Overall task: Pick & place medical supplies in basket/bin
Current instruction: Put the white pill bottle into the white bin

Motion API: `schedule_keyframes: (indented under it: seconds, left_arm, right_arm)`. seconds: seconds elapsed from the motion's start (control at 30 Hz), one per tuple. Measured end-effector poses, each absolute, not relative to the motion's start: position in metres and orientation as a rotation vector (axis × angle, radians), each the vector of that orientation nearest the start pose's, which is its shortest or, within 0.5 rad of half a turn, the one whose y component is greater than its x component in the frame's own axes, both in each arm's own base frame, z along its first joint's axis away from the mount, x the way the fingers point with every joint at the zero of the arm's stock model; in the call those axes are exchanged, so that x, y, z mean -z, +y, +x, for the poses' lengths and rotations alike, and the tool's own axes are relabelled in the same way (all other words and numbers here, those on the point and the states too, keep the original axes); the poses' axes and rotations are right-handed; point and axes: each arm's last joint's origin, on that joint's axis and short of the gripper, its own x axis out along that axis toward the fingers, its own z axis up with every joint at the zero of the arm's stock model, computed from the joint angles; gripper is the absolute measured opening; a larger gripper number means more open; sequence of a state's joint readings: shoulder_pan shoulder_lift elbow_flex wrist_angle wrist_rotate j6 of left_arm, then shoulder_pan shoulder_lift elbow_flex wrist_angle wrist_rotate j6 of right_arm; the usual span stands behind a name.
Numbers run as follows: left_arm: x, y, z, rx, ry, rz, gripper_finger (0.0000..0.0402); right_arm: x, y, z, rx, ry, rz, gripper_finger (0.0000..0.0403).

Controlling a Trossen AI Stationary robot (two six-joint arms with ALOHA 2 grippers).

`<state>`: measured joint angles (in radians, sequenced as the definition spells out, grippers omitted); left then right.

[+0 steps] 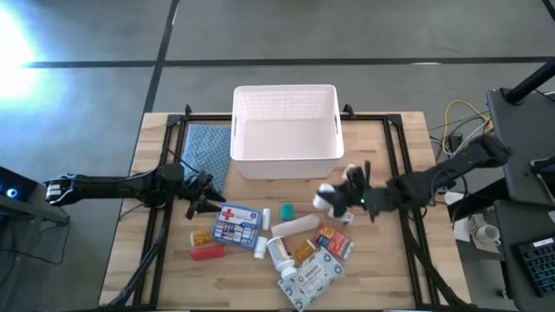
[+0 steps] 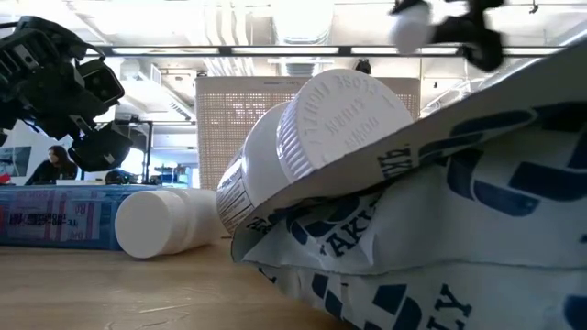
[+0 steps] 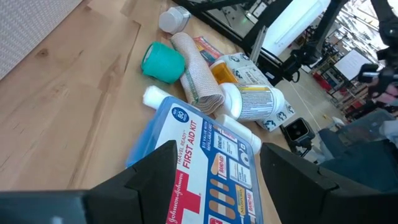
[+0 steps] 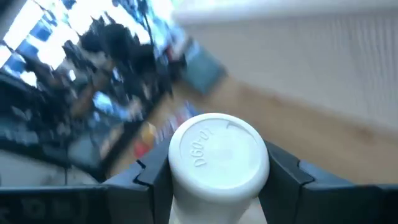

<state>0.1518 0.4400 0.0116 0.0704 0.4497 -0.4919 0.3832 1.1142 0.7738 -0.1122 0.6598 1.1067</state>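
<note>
The white pill bottle (image 1: 328, 196) is up in my right gripper (image 1: 344, 196), in front of the white bin (image 1: 284, 130); the low view shows the bottle (image 2: 410, 26) high above the table. My left gripper (image 1: 208, 201) is open and hovers just left of the blue-white first-aid box (image 1: 236, 224), its fingers pointing toward the box (image 3: 205, 168) without touching it. The other supplies lie flat in a pile: a teal cap (image 1: 287, 211), a white roll (image 1: 295, 225), an orange box (image 1: 334, 243), a grey-white pack (image 1: 310, 277) and another bottle (image 1: 279, 253). My right gripper (image 4: 217, 168) pinches the white pill bottle between its two fingers, one on each side of the bottle's round wall (image 4: 186, 186). Its flat stamped end (image 4: 217, 149) faces the wrist camera. The fingers reach in level from the table's right side, and the bottle is lifted clear.
A blue cloth (image 1: 208, 147) lies left of the bin. A red roll and an orange pill bottle sit near the table's front left. Black rails (image 1: 401, 173) run along both sides of the wooden top. A pill bottle (image 2: 165, 220) lies on its side on the table in the low view.
</note>
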Motion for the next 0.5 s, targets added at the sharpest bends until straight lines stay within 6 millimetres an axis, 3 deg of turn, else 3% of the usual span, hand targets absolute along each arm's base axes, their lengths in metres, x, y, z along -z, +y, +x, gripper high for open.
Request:
schedule_keyframes:
  seconds: [0.23, 0.37, 0.5]
  left_arm:
    - [-0.136, 0.005, 0.117, 0.205, 0.411, -0.590, 0.0212]
    - [-0.136, 0.005, 0.117, 0.205, 0.411, -0.590, 0.0212]
    - [-0.136, 0.005, 0.117, 0.205, 0.411, -0.590, 0.0212]
  right_arm:
    - [-0.296, 0.009, 0.251, 0.562, -0.080, 0.812, 0.0164]
    - [-0.301, -0.027, 0.264, 0.552, -0.053, 0.787, 0.0164]
    - [-0.311, -0.050, 0.284, 0.568, 0.013, 0.621, 0.0173]
